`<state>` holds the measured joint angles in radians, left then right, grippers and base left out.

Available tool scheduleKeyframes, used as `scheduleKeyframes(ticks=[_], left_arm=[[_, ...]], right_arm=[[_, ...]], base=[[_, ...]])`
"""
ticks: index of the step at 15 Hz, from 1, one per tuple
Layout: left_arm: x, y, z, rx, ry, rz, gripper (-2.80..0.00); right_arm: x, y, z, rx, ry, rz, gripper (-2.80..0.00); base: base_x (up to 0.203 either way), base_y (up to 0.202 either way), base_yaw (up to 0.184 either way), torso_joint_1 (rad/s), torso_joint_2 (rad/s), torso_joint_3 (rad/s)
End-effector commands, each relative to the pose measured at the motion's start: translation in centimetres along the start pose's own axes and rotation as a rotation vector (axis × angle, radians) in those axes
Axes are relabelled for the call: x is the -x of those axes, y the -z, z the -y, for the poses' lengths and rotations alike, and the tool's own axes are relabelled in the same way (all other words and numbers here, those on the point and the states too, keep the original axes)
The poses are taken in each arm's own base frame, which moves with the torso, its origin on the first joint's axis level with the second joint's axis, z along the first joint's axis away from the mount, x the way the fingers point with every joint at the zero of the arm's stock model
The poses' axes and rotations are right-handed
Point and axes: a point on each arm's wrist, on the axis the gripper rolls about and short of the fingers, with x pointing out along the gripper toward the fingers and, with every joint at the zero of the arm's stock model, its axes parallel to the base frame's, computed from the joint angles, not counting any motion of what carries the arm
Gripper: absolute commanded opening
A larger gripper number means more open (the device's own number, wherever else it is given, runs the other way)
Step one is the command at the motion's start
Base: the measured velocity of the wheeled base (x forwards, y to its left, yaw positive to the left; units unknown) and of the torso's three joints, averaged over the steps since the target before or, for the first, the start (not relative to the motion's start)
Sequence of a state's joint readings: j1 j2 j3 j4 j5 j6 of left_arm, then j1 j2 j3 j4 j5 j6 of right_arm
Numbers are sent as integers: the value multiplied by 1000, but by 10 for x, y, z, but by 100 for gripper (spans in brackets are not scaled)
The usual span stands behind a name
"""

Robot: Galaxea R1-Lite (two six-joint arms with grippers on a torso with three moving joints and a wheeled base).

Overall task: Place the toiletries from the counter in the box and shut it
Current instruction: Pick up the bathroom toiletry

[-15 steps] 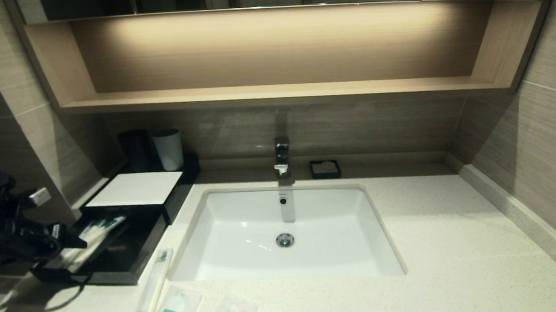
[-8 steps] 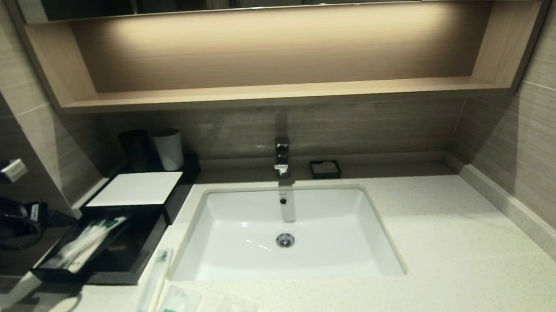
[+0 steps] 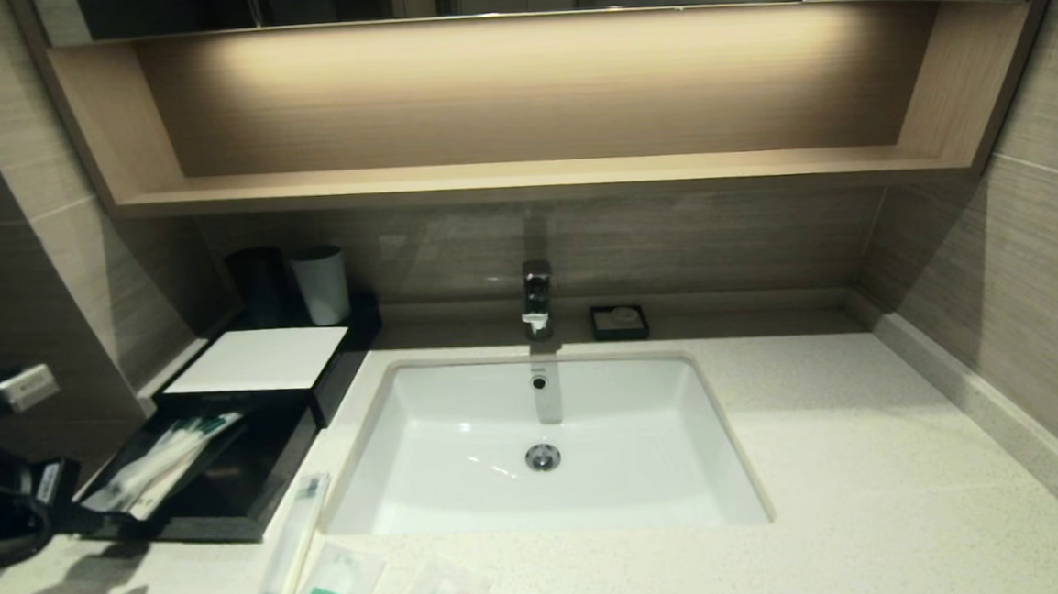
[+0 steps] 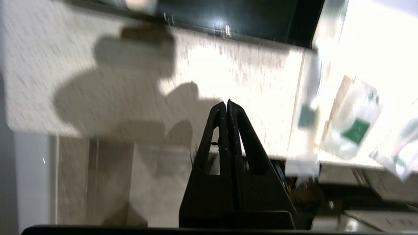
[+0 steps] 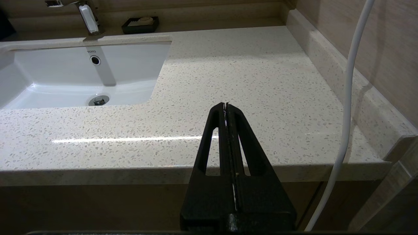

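Toiletries (image 3: 312,577) beside open box (image 3: 226,444)

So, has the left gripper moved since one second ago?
Yes. The left gripper has pulled back from the open drawer of the box, toward the counter's near left edge.

This is a bathroom, likely in a hotel: a white sink (image 3: 543,443) is set into the speckled stone bench (image 3: 871,478) at centre frame, with a chrome tap (image 3: 536,298) behind it, a soap dish (image 3: 619,321), two tumblers (image 3: 294,284) at upper left, a lit wooden shelf (image 3: 521,173) above, and wrapped toiletries (image 3: 326,589) at the lower left.
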<state>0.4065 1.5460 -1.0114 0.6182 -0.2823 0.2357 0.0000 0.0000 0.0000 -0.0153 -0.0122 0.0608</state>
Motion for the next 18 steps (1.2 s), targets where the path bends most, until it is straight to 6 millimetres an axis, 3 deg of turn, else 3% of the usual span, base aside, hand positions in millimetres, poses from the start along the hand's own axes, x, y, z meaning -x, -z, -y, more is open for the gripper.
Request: scheduleKeyframes(ticks=[1,5,8,12,17,18], left_arm=[[6,18,15,-5,42,-143,-280],[-4,24,45,-156,63,-284,-280],[-25,22,68,-248,91,-305,-280],[-59,4,93,-214,58,-244,-280],[-93,12,143,-214,22,-273,-280],[-95,12,143,-203,12,-267,0]], right_arm=[[0,0,0,-1,-1,0,-280],[0,0,0,-1,-1,1,-280],[0,0,0,-1,0,1,-280],[0,0,0,-1,0,0,-280],[0,0,0,-1,-1,0,-280],[0,0,0,-1,-1,0,-280]], base=[[0,0,0,0,0,0],[0,0,0,0,0,0],[0,0,0,0,0,0],[0,0,0,0,0,0],[0,0,0,0,0,0],[0,0,0,0,0,0]])
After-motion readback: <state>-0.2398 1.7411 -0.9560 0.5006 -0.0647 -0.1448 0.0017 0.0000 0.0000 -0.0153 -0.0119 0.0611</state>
